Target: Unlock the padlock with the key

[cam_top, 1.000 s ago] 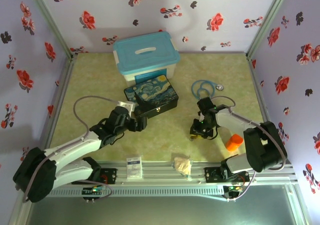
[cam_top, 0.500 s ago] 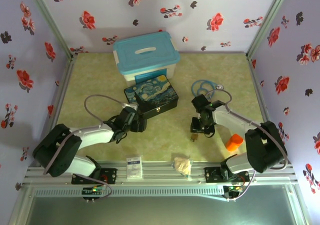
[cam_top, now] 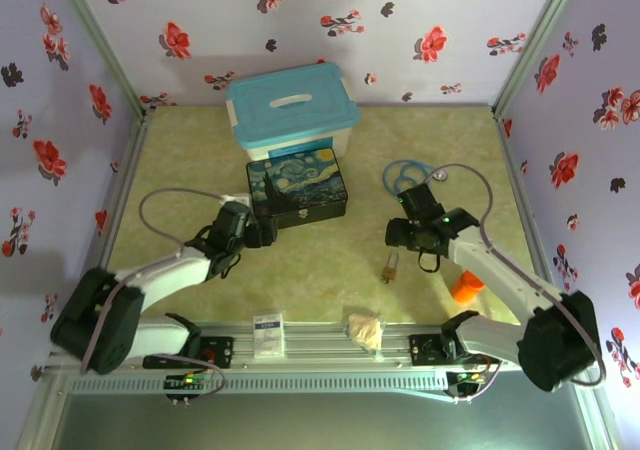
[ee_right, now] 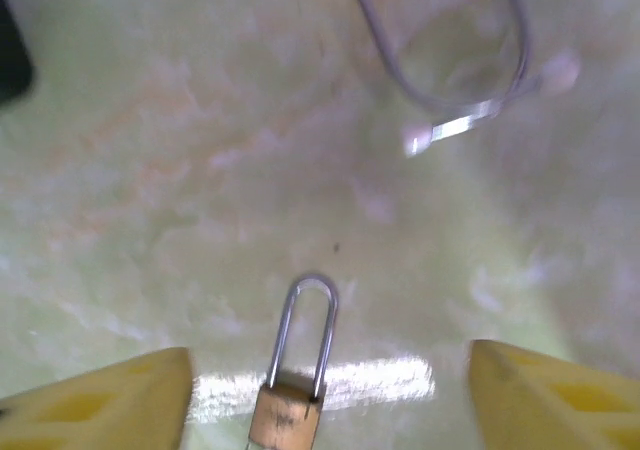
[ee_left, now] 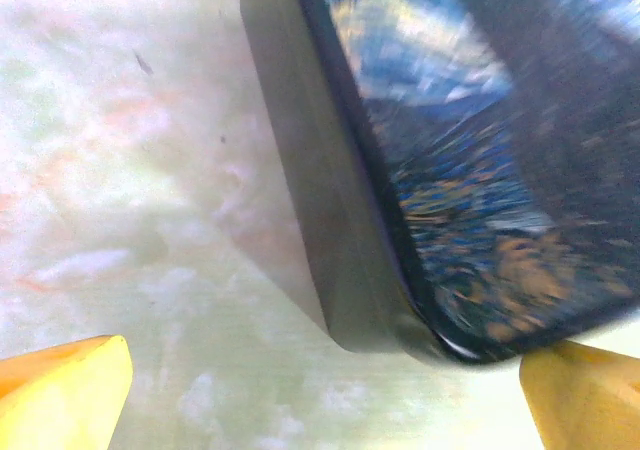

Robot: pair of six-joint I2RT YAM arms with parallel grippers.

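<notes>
The brass padlock (cam_top: 389,266) lies flat on the green table with its silvery shackle open. In the right wrist view the padlock (ee_right: 288,408) sits at the bottom edge between my yellow fingers (ee_right: 100,400), touching neither. My right gripper (cam_top: 394,236) (ee_right: 330,410) hovers open just behind it. My left gripper (cam_top: 262,233) (ee_left: 320,400) is open, with nothing between its fingers, at the front left corner of the starry-night box (cam_top: 297,192) (ee_left: 450,170). The key is hidden.
A blue-lidded plastic bin (cam_top: 290,115) stands behind the starry box. The blue stethoscope (cam_top: 410,175) lies behind my right gripper, and its tubing (ee_right: 440,60) shows in the right wrist view. An orange object (cam_top: 465,288), a crumpled wad (cam_top: 365,330) and a white card (cam_top: 268,335) lie near the front rail.
My right gripper has opened, let go of the padlock and drawn back from it; the padlock now rests on the table. My left gripper has pulled back left from the box's front.
</notes>
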